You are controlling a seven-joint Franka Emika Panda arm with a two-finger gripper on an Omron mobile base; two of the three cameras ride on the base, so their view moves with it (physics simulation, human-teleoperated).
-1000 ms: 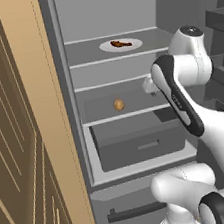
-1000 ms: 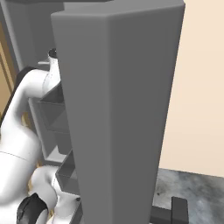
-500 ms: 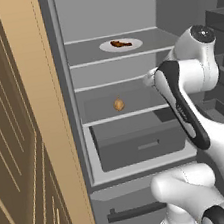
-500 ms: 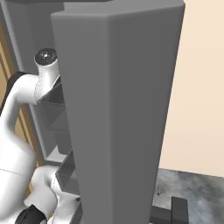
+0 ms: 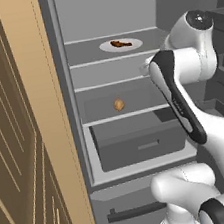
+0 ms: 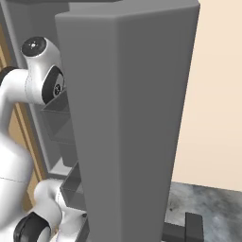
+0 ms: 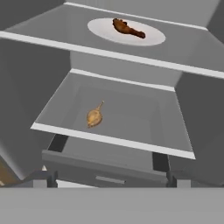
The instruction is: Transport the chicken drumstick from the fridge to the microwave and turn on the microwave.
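Chicken drumstick (image 7: 127, 28), a small elongated reddish-brown piece of meat with one thicker end tapering to a thin bony end, lies across the middle of a flat white round plate (image 7: 101, 29). The plate sits on the upper pale grey shelf (image 7: 48, 31) of the tall grey fridge (image 5: 96, 184), whose door stands open; in the left base view the same drumstick (image 5: 120, 44) shows as a dark sliver on the plate (image 5: 106, 46).

On the shelf below lies a small round tan-orange piece of food (image 7: 94, 116) with a thin stalk-like tip, alone near the shelf's middle, well apart from the drumstick above it. Beneath that shelf is a dark grey drawer (image 5: 136, 143), closed, and lower down the fridge front carries a black bar handle (image 5: 135, 211).

The white robot arm with dark joints (image 5: 183, 104) reaches up in front of the fridge's right side. Its claw itself is hidden behind the arm, spread wide and empty, with nothing between the fingers, facing the open shelves from outside.
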